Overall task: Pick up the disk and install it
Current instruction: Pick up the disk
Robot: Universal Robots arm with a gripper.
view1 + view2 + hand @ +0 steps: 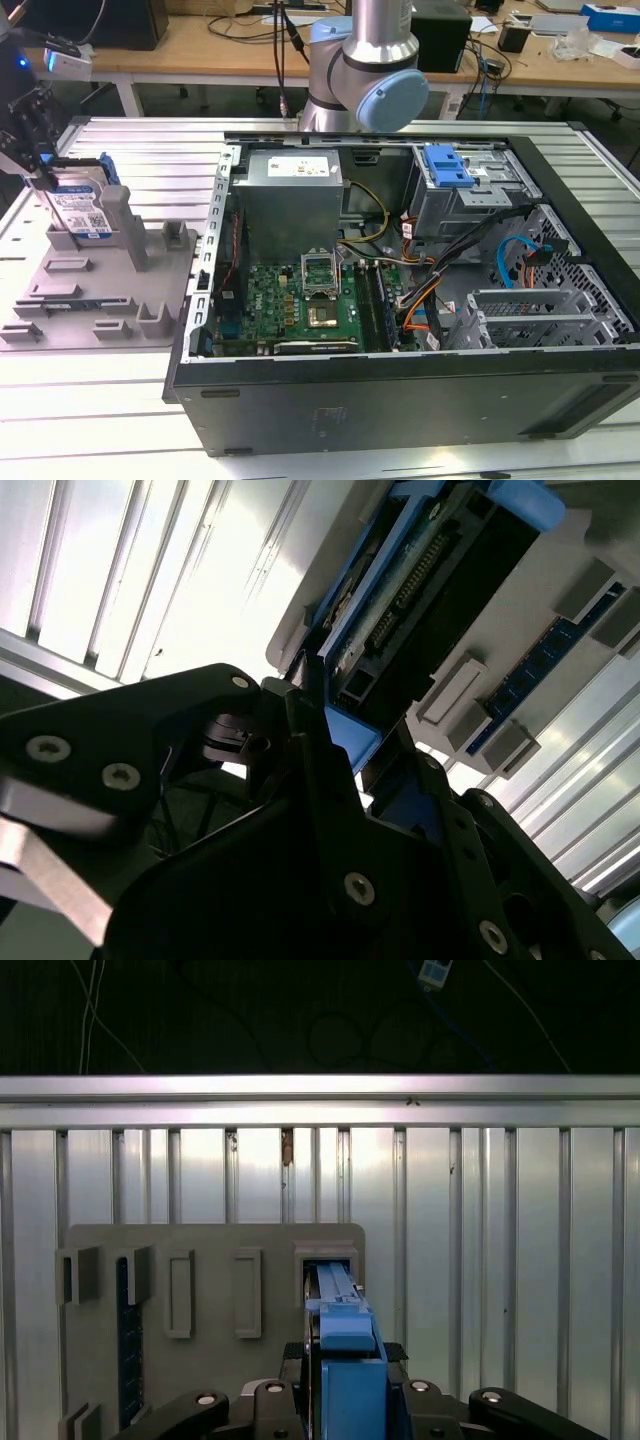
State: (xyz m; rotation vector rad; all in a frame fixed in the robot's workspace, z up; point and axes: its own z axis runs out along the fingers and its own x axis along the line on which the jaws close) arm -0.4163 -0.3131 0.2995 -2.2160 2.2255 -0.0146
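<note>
The disk (pixel 82 212), silver with a white-and-blue label and a blue rail frame, stands on edge in a slot of the grey fixture plate (pixel 100 300) at the exterior view's left. My gripper (pixel 40 165) comes down on the disk's upper edge from the left. In the first wrist view the blue rail of the disk (pixel 345 1335) runs between my black fingers (pixel 275 1400), which press against both of its sides. In the second wrist view the disk (pixel 420 590) shows its connector edge, with my gripper (pixel 340 740) closed around the blue frame.
An open computer case (pixel 400 380) lies on the ribbed metal table (pixel 150 150) to the exterior view's right of the fixture plate. It holds a motherboard, a power supply and a drive cage with a blue tab (pixel 448 165). The arm's base (pixel 365 70) stands behind the case.
</note>
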